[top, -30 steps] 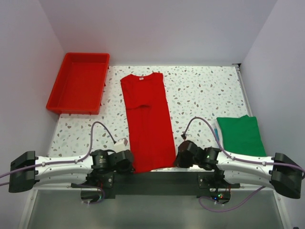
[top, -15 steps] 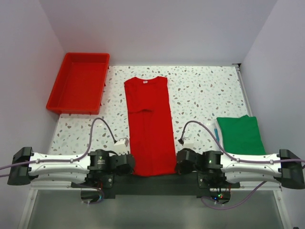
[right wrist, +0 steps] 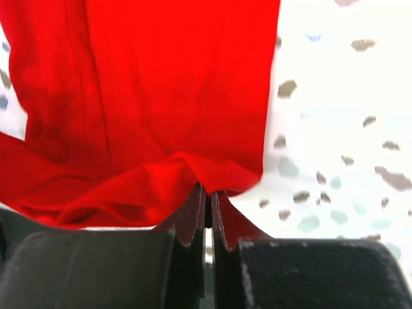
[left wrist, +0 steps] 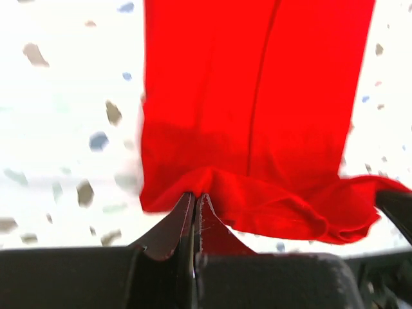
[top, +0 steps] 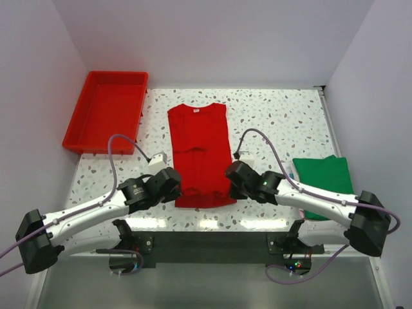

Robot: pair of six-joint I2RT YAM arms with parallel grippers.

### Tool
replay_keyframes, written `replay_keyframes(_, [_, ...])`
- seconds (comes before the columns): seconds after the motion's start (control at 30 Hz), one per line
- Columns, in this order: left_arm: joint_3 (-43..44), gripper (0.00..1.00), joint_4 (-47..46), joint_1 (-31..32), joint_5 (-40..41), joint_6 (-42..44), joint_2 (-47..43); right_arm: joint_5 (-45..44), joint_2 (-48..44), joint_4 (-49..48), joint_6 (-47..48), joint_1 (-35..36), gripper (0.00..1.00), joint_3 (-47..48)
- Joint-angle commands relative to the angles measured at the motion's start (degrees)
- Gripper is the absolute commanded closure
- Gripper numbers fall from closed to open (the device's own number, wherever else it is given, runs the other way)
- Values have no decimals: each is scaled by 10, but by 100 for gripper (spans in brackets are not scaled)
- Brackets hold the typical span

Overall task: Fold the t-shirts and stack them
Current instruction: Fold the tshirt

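The red t-shirt [top: 199, 148] lies lengthwise on the speckled table, neck label at the far end, sleeves folded in. My left gripper [top: 175, 188] is shut on its near left hem corner; the pinched cloth shows in the left wrist view [left wrist: 196, 193]. My right gripper [top: 229, 181] is shut on the near right hem corner, seen in the right wrist view [right wrist: 207, 188]. Both hold the hem lifted and carried over the lower part of the shirt, with a fold hanging between them [left wrist: 283, 206]. A folded green t-shirt [top: 325, 182] lies at the right.
A rigid red plastic tray [top: 106, 111] stands at the far left by the wall. White walls close in the table on three sides. The right arm [top: 315, 198] crosses the near edge of the green t-shirt.
Both grippers have moved away from the near table edge toward the far side, carrying the shirt's hem with them. The visible length of the shirt is shorter.
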State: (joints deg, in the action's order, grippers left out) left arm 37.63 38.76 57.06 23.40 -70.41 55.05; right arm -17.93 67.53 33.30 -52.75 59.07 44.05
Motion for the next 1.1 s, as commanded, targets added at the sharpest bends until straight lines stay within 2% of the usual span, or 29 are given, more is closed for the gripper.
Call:
replay_keyframes(0.0, [32,100,-94,-59,-20,112,44,11,58,-58,69,-45,100,71])
replay_keyframes(0.13, [53,100,-149,-137,-44,148,96,13,142,-86,99,-84,100,118])
replay_keyframes(0.43, [104,100,-242,-233,-82,187,208,26,255,-121,129,-164,100,205])
replay_keyframes(0.6, [134,100,-265,-267,-101,198,260,39,298,-133,136,-197,100,241])
replay_keyframes(1.07, [149,100,-294,-323,-128,216,314,76,355,-139,151,-244,100,293])
